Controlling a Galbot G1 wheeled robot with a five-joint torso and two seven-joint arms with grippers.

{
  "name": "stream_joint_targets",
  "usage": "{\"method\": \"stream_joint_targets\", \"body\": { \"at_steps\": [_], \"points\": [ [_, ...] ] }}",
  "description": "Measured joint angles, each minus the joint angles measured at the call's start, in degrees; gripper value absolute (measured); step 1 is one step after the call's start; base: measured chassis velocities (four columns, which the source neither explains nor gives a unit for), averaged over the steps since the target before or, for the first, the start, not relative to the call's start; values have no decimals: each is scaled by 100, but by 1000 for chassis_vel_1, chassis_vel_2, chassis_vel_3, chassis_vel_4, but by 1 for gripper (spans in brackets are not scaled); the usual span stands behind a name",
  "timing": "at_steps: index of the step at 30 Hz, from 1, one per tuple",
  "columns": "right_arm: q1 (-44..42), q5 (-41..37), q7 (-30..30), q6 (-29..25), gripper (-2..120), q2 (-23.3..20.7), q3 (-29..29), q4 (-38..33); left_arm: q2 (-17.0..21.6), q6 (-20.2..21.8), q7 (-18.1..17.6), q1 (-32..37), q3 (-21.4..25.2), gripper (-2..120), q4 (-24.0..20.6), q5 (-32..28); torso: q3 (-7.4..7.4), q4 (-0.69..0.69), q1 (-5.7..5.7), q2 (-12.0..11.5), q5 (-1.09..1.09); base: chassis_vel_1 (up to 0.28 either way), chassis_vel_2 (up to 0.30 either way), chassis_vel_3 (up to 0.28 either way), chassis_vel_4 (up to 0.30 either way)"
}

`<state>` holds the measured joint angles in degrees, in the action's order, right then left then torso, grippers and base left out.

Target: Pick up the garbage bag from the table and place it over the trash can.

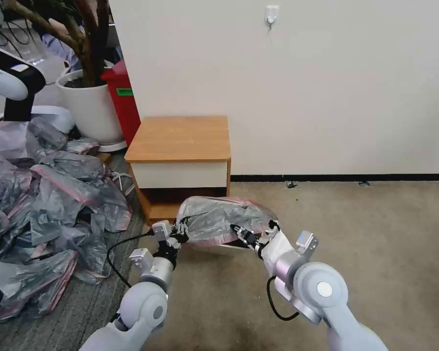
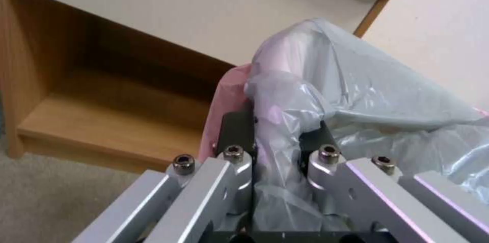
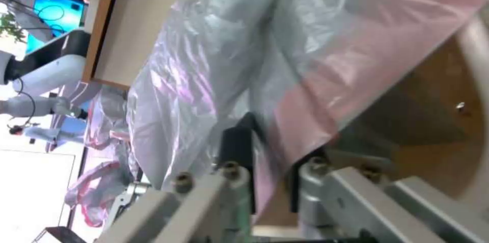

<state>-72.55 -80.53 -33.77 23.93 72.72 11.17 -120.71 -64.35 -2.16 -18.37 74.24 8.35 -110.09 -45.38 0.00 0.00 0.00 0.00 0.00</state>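
Boxy wooden table (image 1: 180, 139) behind; left tool (image 1: 180, 233) and right tool (image 1: 251, 237) pinch crinkly translucent garbage bag (image 1: 219, 219), stretched between.

pale grey rounded arms, black cables, silver screw-studded wrist brackets.

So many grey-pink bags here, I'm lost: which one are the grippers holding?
The bag stretched between the left gripper and right gripper, in front of the table. The rest lie heaped in a pile on the floor.
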Motion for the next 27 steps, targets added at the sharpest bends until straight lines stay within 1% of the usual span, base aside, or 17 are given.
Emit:
{"method": "stream_joint_targets", "body": {
  "at_steps": [1, 2, 10, 19, 27],
  "points": [
    [-15, 30, 50, -40, 3, -12, 0, -13, 6, 5, -18, -11, 1, 9, 11, -32, 0, 0, 0, 0, 0, 0, 0, 0, 0],
    [-22, 45, 80, -72, 0, -22, 2, -30, 12, 8, -32, -17, 5, 9, 16, -63, 0, 0, 0, 0, 0, 0, 0, 0, 0],
    [-55, 192, 157, -205, 0, 12, -15, -121, -22, 30, -100, -38, 6, 9, 31, -166, 0, 0, 0, 0, 0, 0, 0, 0, 0],
    [-310, 462, 173, -334, 0, 94, -60, -667, -101, 10, -261, -126, -1, 9, 150, -192, 0, 1, 0, 0, 0, 0, 0, 0, 0],
    [-448, 511, 185, -359, 0, 123, -37, -759, -134, 4, -327, -146, 5, 9, 148, -249, 0, 1, 0, 0, 0, 0, 0, 0, 0]
  ]
}}
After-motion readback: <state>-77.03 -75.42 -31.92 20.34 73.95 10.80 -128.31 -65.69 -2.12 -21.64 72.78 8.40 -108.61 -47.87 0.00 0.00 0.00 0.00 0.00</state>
